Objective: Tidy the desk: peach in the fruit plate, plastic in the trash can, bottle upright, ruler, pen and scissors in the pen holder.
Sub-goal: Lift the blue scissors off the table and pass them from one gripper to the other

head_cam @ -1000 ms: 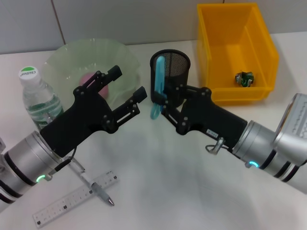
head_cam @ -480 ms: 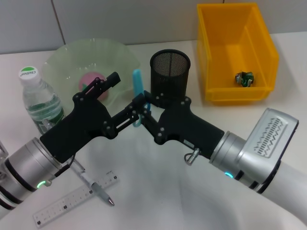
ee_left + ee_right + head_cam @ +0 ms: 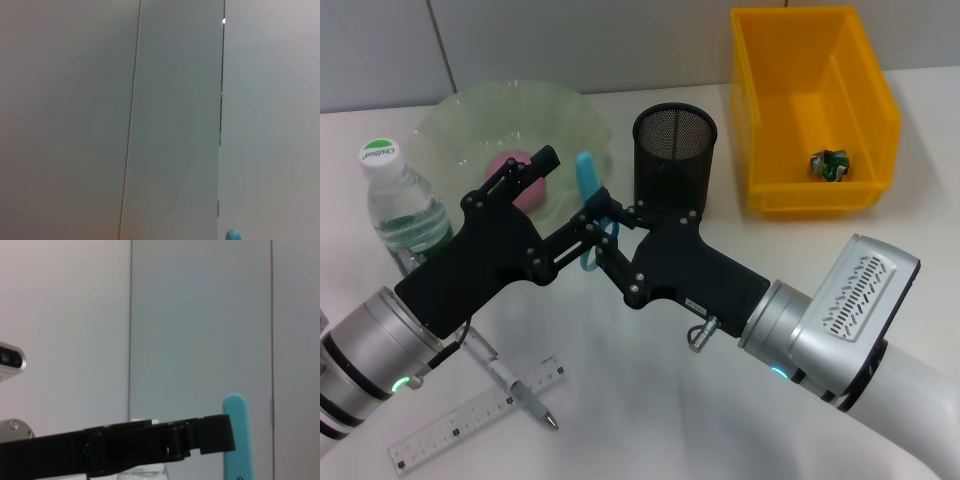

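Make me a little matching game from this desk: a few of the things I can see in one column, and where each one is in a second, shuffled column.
Things:
1. peach
2. crumpled plastic
3. pen
4. scissors

Places:
A. in the yellow bin
B. lying across the ruler
C. held up between the two grippers, beside the pen holder
D. in the green fruit plate

Pairs: 1-D, 2-A, 3-B, 4-C

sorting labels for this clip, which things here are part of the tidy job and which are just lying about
Job: scissors between both grippers, pen holder, pen, ruler, bottle, peach, fruit plate, bin with plastic.

Lying about: nothing I can see.
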Controlling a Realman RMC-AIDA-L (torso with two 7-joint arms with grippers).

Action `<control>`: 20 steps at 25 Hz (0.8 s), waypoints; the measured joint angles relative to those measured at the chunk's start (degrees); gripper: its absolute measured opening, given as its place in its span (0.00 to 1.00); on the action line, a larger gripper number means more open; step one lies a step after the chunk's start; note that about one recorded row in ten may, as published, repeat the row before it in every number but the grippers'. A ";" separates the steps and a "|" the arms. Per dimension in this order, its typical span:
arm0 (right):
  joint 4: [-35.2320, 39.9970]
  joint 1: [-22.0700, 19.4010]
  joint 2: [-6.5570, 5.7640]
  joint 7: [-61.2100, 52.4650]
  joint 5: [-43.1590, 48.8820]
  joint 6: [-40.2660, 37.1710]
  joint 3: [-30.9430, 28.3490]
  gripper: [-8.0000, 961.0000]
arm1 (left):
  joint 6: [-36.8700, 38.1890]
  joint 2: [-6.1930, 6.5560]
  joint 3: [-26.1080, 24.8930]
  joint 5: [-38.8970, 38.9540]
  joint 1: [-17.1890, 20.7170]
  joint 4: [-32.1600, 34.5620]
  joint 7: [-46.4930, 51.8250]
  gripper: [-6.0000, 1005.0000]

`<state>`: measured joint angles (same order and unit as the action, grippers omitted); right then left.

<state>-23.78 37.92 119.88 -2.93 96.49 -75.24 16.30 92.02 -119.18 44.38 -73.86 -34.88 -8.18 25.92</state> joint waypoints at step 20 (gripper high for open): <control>-0.71 -0.04 0.00 0.12 10.68 5.25 -10.17 0.25 | -1.25 0.00 -1.59 0.13 0.49 0.14 -0.01 0.68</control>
<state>-24.49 37.88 119.88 -2.81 107.17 -70.00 6.12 90.77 -119.18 42.80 -73.74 -34.39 -8.04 25.91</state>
